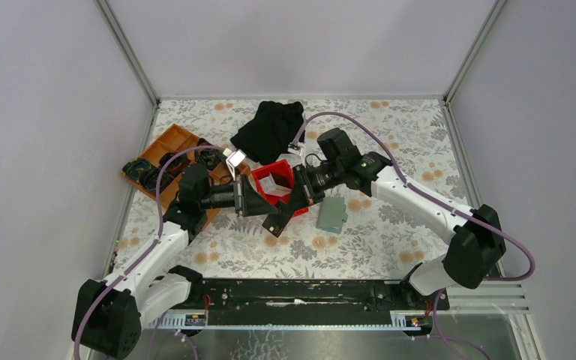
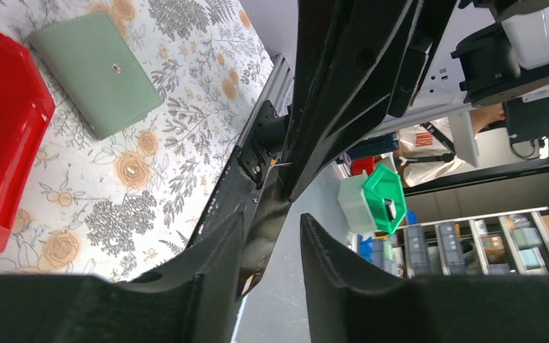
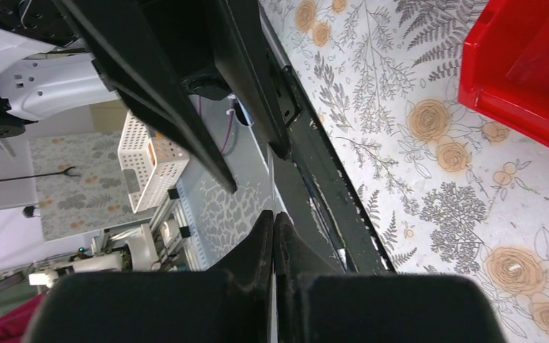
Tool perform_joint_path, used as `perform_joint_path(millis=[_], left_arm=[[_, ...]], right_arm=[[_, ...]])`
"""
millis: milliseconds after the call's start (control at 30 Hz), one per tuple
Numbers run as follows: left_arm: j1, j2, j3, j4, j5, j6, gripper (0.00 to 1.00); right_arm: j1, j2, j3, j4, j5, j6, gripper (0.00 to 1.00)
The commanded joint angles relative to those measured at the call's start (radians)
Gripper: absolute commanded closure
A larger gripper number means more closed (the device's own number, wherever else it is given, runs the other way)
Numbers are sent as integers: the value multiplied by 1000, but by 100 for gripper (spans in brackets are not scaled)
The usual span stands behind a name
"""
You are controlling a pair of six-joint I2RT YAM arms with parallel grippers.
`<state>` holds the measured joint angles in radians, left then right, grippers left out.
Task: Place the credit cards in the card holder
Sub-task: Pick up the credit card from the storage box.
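Note:
The grey-green card holder lies closed on the floral table, right of the red bin; it also shows in the left wrist view. White credit cards lie inside the bin. My right gripper hangs just in front of the bin, tilted toward the near edge. Its fingers are pressed together on a thin black credit card seen edge-on. My left gripper sits beside it, crossing it, with its fingers apart and empty.
An orange compartment tray with dark items stands at the left. A black cloth lies behind the bin. The black base rail runs along the near edge. Grey walls enclose the table.

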<state>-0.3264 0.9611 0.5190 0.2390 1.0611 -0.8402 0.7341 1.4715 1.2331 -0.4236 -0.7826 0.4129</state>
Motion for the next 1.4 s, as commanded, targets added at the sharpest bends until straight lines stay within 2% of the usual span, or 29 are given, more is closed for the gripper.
perform_joint_path(millis=[0, 267, 333, 433, 467, 567, 633, 767, 867, 1000, 1133, 1367], left_arm=[[2, 17, -3, 54, 63, -12, 62], [-6, 54, -4, 54, 99, -23, 74], [-8, 64, -3, 64, 106, -29, 81], [-14, 84, -11, 114, 119, -59, 98], [-15, 93, -16, 137, 122, -75, 100], [-19, 117, -39, 246, 129, -140, 100], [-18, 130, -46, 289, 118, -166, 100], [-18, 131, -27, 215, 2, -113, 100], [-19, 124, -37, 276, -97, -152, 100], [-20, 131, -78, 455, -213, -280, 100], [-31, 149, -106, 562, -323, -364, 100], [-84, 208, -89, 613, -413, -398, 100]], right_arm=[[-18, 16, 2, 69, -84, 23, 100], [-70, 49, 9, 111, -173, 30, 100], [-82, 56, 8, 119, -191, 32, 100], [-93, 67, 9, 127, -212, 31, 100], [-98, 71, 10, 127, -216, 29, 100], [-114, 78, 11, 129, -244, 20, 98], [-126, 72, 8, 126, -237, 13, 84], [-150, 22, 1, 113, -129, 3, 54], [-153, -16, -15, 97, -28, -7, 44], [-153, -71, -76, 114, 84, 6, 42], [-153, -149, -204, 254, 122, 98, 42], [-153, -199, -337, 440, 118, 210, 42]])
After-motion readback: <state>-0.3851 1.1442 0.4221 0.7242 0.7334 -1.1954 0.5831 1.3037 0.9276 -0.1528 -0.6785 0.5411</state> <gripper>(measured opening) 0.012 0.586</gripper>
